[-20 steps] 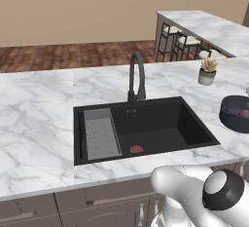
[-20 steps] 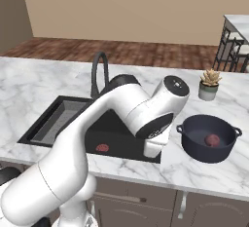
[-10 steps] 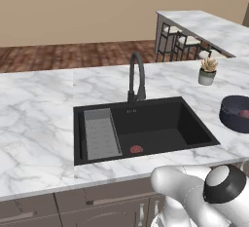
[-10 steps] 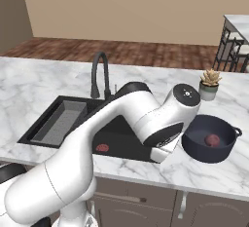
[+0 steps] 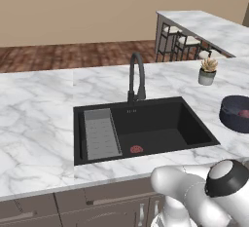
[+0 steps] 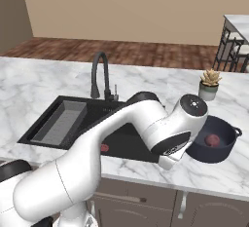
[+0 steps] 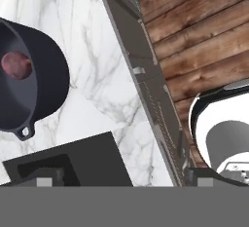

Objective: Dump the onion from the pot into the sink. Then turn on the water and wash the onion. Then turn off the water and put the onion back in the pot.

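Onion (image 6: 211, 140) sits inside the dark pot (image 6: 221, 150) on the marble surface (image 6: 29, 80), right of the black sink (image 5: 160, 123); the pincer (image 7: 124, 179) gapes wide, holding nothing.

From my left base cam: black sink (image 5: 194, 129) with the ribbed tray (image 5: 101, 134) on its left side, red drain (image 5: 136, 149), faucet (image 5: 137, 77) behind it, pot (image 5: 237, 114) off on the right counter (image 5: 34, 119).
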